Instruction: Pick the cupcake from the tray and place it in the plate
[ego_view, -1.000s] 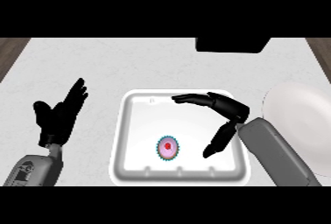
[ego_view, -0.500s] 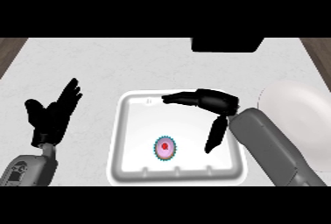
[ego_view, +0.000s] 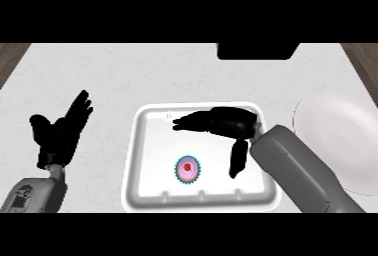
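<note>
Approach step: the right hand (ego_view: 221, 122), fingers relaxed, hovers over the tray (ego_view: 148, 195); next it must lower leftward onto the cupcake (ego_view: 188, 170). Left hand (ego_view: 63, 132) rests released, far left.

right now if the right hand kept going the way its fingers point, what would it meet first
Probably the left wall of the white square tray: the right hand points leftward above the tray, passing beyond the pink-frosted cupcake. Height is unclear.
</note>
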